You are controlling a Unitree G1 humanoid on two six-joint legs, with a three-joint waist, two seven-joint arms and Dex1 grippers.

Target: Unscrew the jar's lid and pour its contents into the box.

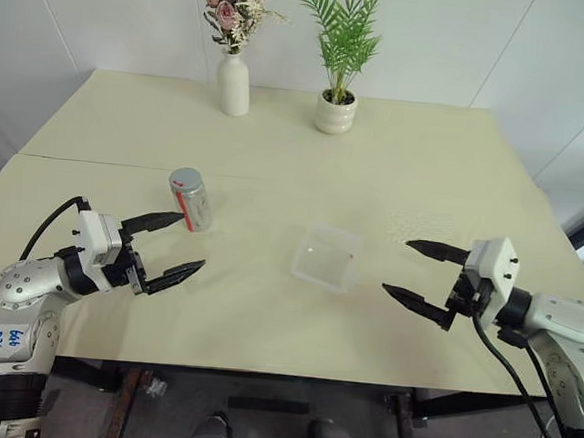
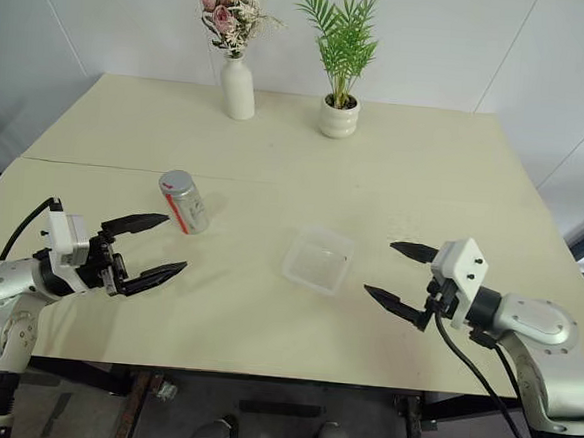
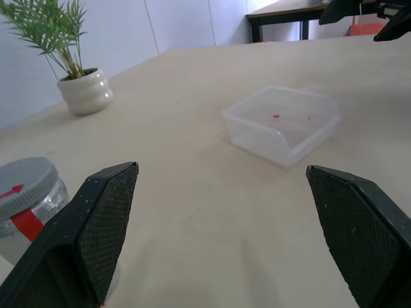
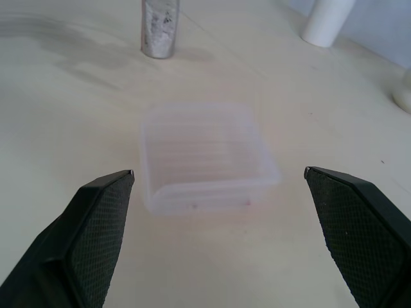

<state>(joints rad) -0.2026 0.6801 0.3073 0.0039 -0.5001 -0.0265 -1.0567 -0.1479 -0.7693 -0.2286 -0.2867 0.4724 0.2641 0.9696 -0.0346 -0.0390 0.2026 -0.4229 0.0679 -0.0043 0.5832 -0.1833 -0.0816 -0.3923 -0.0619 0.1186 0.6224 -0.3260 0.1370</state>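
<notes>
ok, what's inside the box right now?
The box is open-topped and nearly empty: two tiny reddish bits show inside. The jar stands apart from it, its lid on, its contents unclear through the wall.

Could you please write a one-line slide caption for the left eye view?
Both grippers, left and right, hover open over the table, flanking the capped jar and clear box.

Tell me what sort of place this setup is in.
Probably an indoor lab or test room, dressed up a little like a home: a plain pale table against bare white walls, with only a white flower vase and a potted plant as decoration. A black desk stands behind.
</notes>
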